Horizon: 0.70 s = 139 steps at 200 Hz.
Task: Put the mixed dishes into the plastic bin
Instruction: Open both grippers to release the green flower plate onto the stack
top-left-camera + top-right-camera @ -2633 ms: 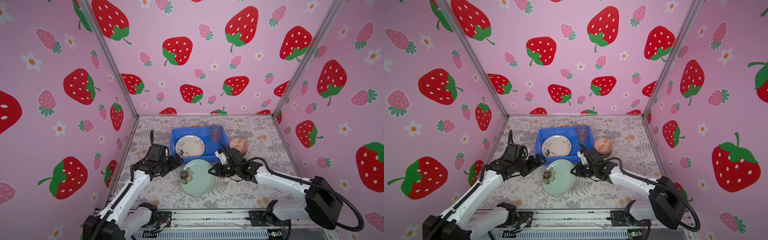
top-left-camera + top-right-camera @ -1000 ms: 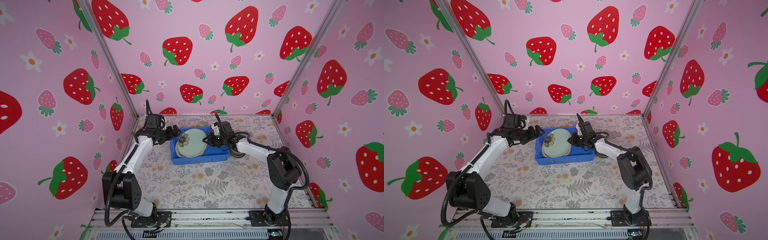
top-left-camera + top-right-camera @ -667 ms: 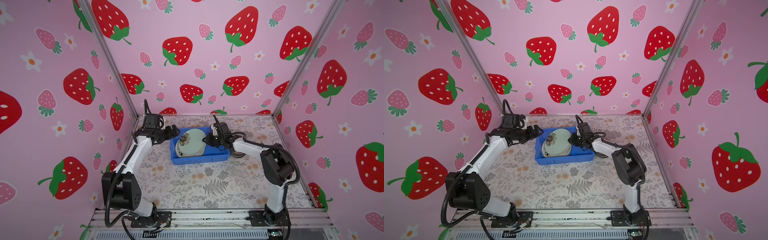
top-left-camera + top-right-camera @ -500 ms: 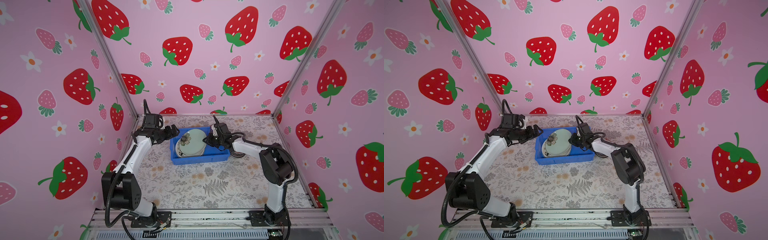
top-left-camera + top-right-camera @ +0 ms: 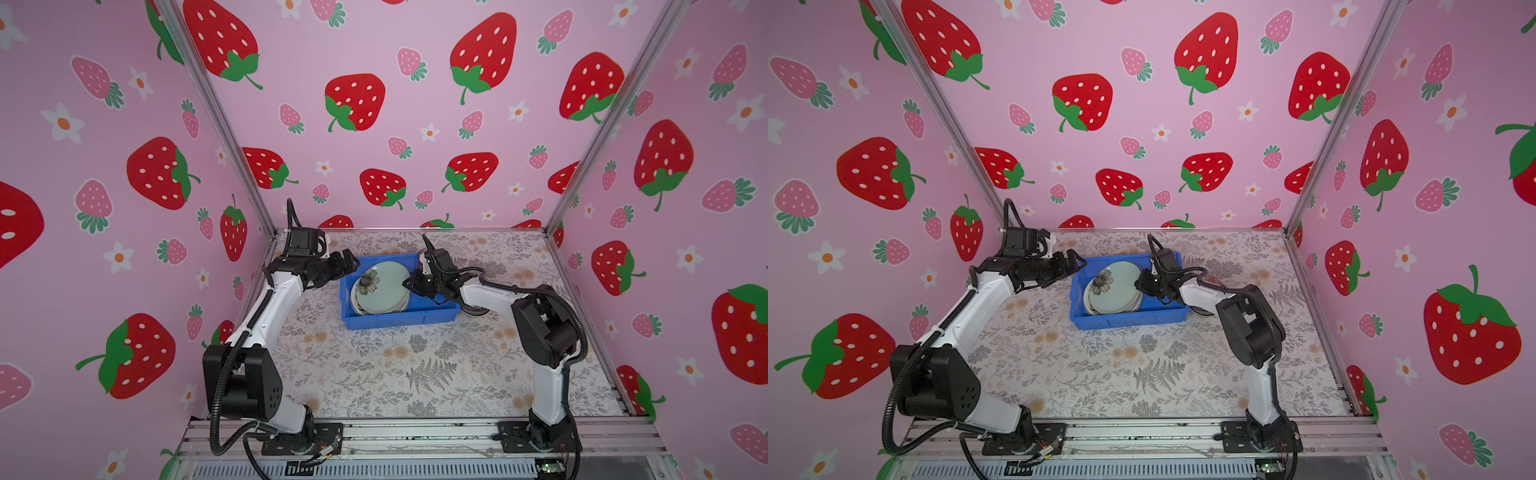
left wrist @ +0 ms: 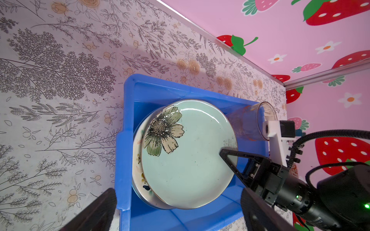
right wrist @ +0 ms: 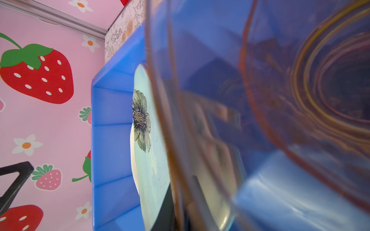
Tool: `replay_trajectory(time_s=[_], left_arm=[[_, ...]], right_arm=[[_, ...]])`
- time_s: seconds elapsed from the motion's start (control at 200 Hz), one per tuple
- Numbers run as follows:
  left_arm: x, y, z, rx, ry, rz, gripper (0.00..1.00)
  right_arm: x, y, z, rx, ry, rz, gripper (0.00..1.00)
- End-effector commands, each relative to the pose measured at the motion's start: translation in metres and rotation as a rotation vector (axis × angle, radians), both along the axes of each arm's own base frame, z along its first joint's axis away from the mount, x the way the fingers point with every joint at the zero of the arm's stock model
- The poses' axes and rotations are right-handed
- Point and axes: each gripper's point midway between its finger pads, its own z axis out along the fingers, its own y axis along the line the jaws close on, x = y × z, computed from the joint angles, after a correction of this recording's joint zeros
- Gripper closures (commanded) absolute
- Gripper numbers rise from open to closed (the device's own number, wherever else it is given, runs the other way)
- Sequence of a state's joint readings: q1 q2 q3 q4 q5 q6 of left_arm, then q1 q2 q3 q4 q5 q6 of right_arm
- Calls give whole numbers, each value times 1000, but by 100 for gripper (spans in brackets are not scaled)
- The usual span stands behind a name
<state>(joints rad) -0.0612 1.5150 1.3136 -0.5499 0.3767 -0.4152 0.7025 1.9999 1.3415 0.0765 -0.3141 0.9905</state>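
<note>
The blue plastic bin [image 5: 395, 320] [image 5: 1125, 318] [image 6: 122, 144] stands at the back of the table. In it the pale green flower plate [image 5: 382, 282] [image 5: 1115, 291] [image 6: 188, 160] [image 7: 148, 144] leans tilted on a white plate [image 6: 137, 158]. My right gripper [image 5: 409, 286] [image 5: 1140, 284] [image 6: 227, 154] [image 7: 180, 190] is shut on the green plate's raised right rim. A tinted glass tumbler [image 6: 250, 122] [image 7: 280, 90] stands upright in the bin's far right corner. My left gripper [image 5: 350, 264] [image 5: 1077, 262] [image 6: 179, 193] stands open over the bin's left rim, holding nothing.
An orange-red bowl [image 5: 473, 311] sits on the table right of the bin, mostly hidden under my right arm. Pink strawberry walls close in the left, back and right. Flowered table [image 5: 395, 374] stretches in front of the bin.
The green plate went from the table in front of the bin into the bin. Over the last second it sank lower onto the white plate; my left gripper barely moved.
</note>
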Motion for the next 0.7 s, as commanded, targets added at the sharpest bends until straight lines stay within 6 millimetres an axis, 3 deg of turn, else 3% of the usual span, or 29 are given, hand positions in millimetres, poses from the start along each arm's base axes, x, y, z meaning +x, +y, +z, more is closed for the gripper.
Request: replay_trajectory(time_s=[0.0,0.365,0.69], left_arm=[[-3,1,10,-5,-30,-13,1],[-2,1,8,-8,-25,-11,1],[-2,1,7,-10,-20,-11,1]], right_arm=[[9,23,36,109,-78,22,100],[4,25,24,73,-67,36,95],[4,21,25,47,-80,30,71]])
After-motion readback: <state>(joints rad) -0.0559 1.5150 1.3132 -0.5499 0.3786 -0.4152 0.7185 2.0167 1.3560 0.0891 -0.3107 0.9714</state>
